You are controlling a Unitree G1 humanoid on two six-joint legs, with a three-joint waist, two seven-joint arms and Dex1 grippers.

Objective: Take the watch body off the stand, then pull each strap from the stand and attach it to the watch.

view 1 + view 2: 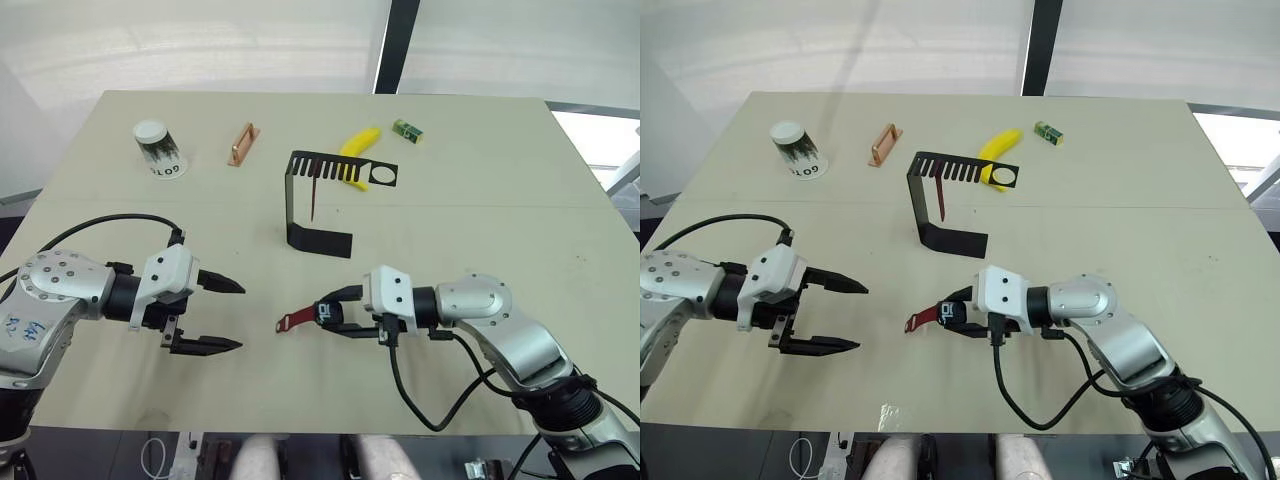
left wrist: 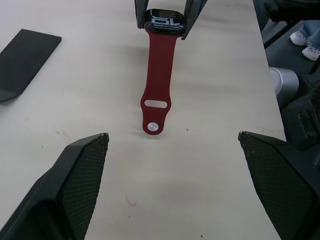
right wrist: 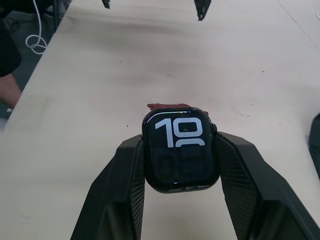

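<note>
The right gripper [image 3: 181,165] pinches the glossy rounded-square watch body [image 3: 181,149] between its ribbed black fingers, low over the matte beige table [image 1: 480,180] — one smooth maroon strap [image 2: 158,80] already joined. The second strap [image 1: 313,198] hangs from the stand [image 1: 300,200], thin black sheet metal. The left gripper [image 1: 225,315] hovers spread wide

Watch body [image 1: 328,312] in right tool [image 1: 334,313] — strap [image 1: 296,320] attached.
</note>
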